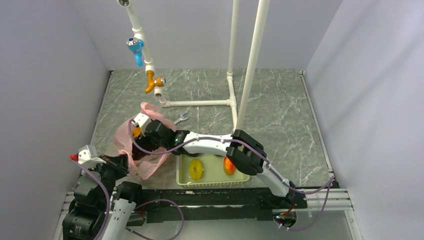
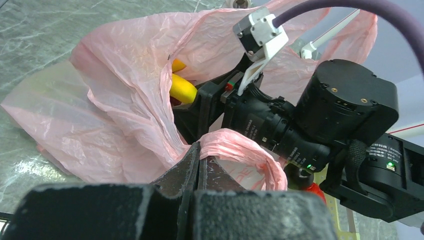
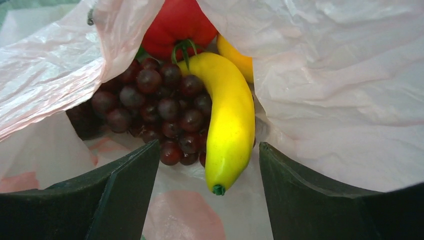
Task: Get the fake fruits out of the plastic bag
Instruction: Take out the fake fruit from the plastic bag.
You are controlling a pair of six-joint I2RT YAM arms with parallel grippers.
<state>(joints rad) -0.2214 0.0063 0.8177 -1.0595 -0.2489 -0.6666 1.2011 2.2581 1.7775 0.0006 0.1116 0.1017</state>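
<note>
Grey marbled table [image 1: 280,100], white walls. The plastic bag [image 1: 122,136] lies near left, just beside the basket [image 1: 212,184]. Its rim is pinched in the left gripper [image 2: 199,152], likely to keep the mouth open. Inside, the right gripper [image 3: 209,150] has jaws wide, facing the banana [image 3: 227,120] and grape bunch [image 3: 160,107]; probably the next pick.

Our left arm [image 1: 100,192] is folded tight over its base at seven o'clock on the desk's near edge, with its wrist turned toward two o'clock. Our left claw [image 2: 199,152] has its jaws pressed together on a fold of the plastic bag [image 2: 125,100]. Our right arm [image 1: 250,155] stretches from five o'clock toward ten o'clock, bent at the elbow mid-reach. Our right claw [image 3: 209,150] holds its jaws spread wide, with both dark fingers [image 3: 120,200] in its wrist view.
</note>
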